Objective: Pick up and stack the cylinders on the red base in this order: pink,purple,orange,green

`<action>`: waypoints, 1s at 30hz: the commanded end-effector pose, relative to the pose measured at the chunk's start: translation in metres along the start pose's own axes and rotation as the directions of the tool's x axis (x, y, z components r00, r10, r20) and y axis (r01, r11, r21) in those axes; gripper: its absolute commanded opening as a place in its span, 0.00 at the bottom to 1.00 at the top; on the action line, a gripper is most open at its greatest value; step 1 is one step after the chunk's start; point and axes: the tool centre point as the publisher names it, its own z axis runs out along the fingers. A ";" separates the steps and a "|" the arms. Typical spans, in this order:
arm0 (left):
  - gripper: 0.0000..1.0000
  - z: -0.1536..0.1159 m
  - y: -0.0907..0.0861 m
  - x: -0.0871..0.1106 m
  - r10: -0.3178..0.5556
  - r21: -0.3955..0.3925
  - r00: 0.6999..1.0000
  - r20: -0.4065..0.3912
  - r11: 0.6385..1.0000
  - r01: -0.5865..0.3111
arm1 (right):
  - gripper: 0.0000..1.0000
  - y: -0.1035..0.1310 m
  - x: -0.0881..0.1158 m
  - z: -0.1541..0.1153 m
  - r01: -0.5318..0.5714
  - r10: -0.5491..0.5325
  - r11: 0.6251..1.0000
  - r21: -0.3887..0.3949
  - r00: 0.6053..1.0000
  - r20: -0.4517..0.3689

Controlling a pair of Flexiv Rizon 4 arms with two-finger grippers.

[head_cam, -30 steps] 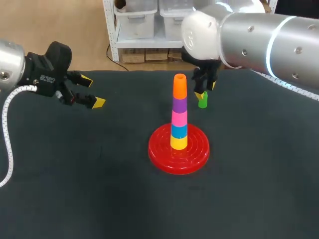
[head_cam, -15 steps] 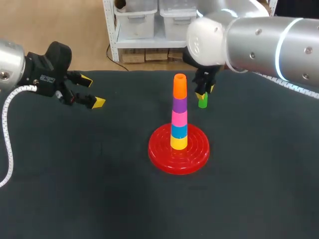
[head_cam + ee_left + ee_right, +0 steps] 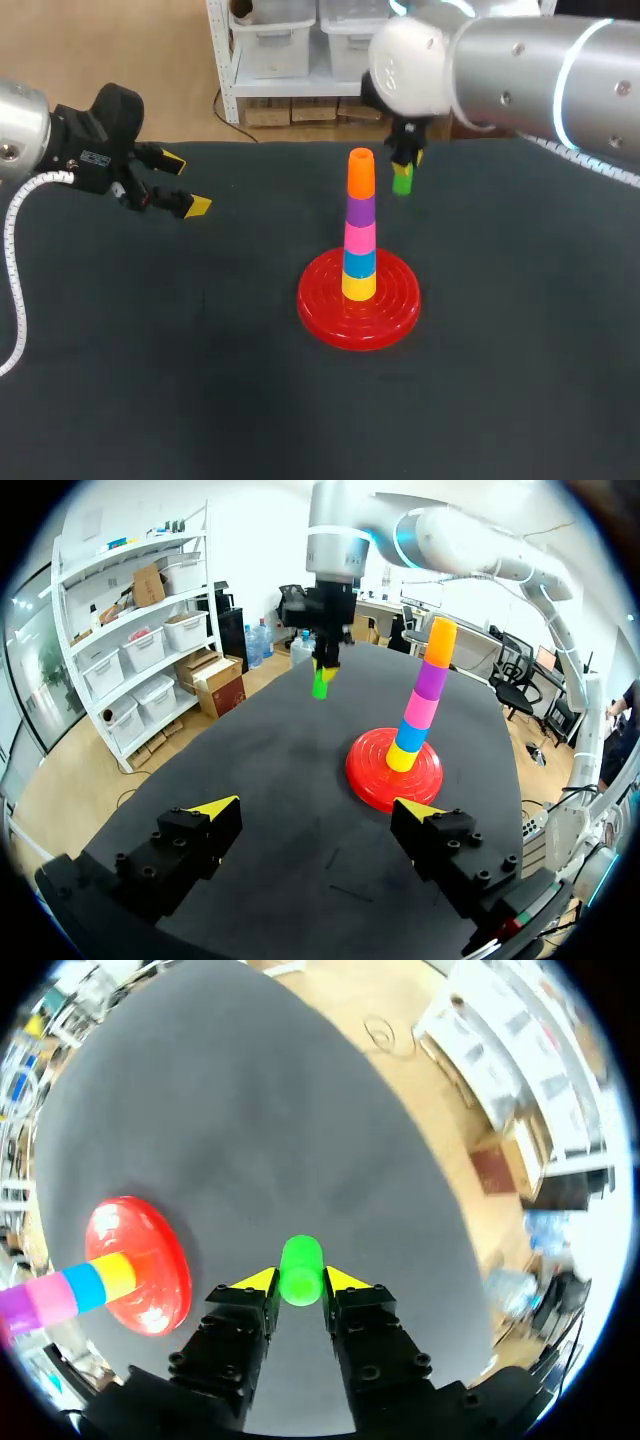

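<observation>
Grips green cylinder [image 3: 300,1266] in right tool [image 3: 300,1282], above tabletop [image 3: 150,350], near orange-topped stack [image 3: 360,225] on red base [image 3: 325,310]; left tool [image 3: 315,807] spread wide, empty.

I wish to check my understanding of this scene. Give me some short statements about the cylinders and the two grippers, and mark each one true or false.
1. The right gripper is shut on the green cylinder. True.
2. The green cylinder already sits on top of the orange cylinder. False: the right gripper holds it apart from the stack, and the orange one is the topmost.
3. The left gripper is open and holds nothing. True.
4. The lowest cylinder on the red base is pink. False: the lowest is the yellow cylinder, then the blue cylinder; the pink cylinder is third.
</observation>
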 end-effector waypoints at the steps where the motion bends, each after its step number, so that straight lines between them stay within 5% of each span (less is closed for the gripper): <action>1: 1.00 0.001 0.001 0.000 0.000 0.001 1.000 -0.002 1.000 0.000 | 0.00 0.023 0.004 -0.070 0.153 -0.155 0.988 0.028 0.984 0.084; 7: 1.00 0.001 0.001 0.000 0.000 0.001 1.000 -0.002 1.000 0.000 | 0.00 0.067 -0.008 -0.149 0.453 -0.458 0.889 0.069 0.881 0.121; 15: 1.00 0.001 0.001 0.000 0.000 0.001 1.000 -0.002 1.000 0.000 | 0.00 0.125 0.004 -0.224 0.639 -0.657 0.754 0.154 0.737 0.156; 21: 1.00 0.001 0.001 0.000 0.000 0.001 1.000 -0.002 1.000 0.000 | 0.00 0.157 0.025 -0.244 0.713 -0.733 0.678 0.180 0.673 0.098; 30: 1.00 0.001 0.001 0.000 0.000 0.001 1.000 -0.002 1.000 0.000 | 0.00 0.180 0.046 -0.247 0.752 -0.765 0.639 0.160 0.644 0.030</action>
